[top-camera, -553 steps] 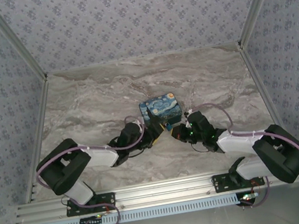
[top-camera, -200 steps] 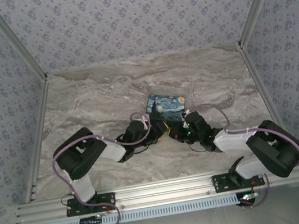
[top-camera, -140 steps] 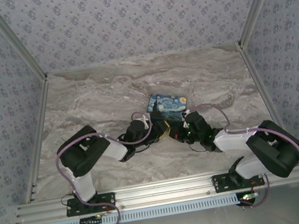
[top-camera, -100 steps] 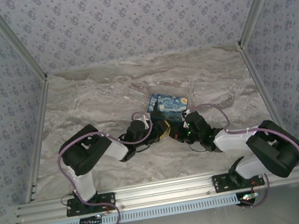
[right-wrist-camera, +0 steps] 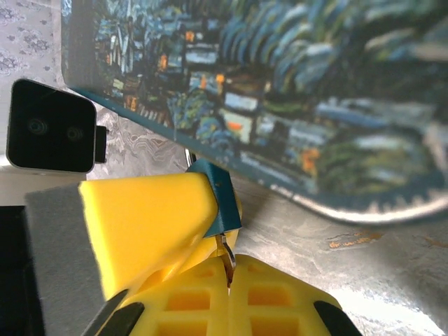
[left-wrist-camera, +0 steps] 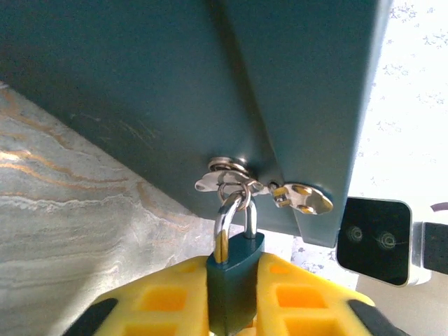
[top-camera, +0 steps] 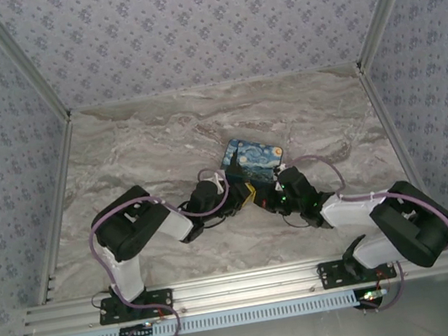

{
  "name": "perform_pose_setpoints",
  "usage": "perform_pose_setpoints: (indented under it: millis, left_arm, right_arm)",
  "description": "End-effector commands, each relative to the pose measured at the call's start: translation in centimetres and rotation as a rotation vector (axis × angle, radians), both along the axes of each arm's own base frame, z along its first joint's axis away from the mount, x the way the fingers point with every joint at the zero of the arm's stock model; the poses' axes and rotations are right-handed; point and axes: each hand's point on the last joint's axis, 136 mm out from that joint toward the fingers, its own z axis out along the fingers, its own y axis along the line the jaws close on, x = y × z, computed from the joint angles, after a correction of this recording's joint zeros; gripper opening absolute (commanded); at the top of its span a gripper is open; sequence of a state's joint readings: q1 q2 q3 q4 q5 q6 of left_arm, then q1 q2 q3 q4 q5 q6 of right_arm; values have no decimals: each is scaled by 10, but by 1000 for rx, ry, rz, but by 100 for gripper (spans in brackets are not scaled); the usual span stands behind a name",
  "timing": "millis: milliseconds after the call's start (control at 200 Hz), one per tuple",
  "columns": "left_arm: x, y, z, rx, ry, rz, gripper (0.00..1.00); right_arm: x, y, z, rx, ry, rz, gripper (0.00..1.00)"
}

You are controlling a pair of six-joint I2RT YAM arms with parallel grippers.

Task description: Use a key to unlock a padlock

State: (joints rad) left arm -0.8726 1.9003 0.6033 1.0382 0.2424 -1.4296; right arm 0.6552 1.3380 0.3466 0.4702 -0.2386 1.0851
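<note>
1. The left hand is closed on the padlock. Its yellow fingers press the teal body from both sides.
2. The padlock stands upright between those fingers. Its shackle rises just past the fingertips and is hooked through the metal hasp ring on the dark side of the box.
3. The shackle looks seated in the body, so the padlock reads as locked.
4. The right hand is closed on the key, a thin metal sliver sticking out from between its pads.
5. The key tip points ahead of the right hand and touches the bottom of the padlock. How far in it sits, I cannot tell.
6. The left hand's finger sits just left of the right hand's fingertips, against the padlock.
7. From above, the left hand and the right hand meet tip to tip, with the box just beyond them on the desk.
8. The box is tilted, its near edge over the padlock.
</note>
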Motion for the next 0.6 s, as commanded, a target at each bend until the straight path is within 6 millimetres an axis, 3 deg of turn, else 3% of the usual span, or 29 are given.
perform_pose_setpoints:
  millis: [0, 375, 595]
  left_arm:
    - [1, -9, 14, -35, -40, -18, 12]
    - [2, -5, 18, -1, -50, -12, 8]
    - [1, -1, 22, 16, -33, -9, 7]
  right_arm:
    - [2, 0, 13, 9, -39, -6, 5]
    - [-5, -32, 14, -174, -108, 31, 39]
    - [-4, -55, 39, -414, -286, 122, 52]
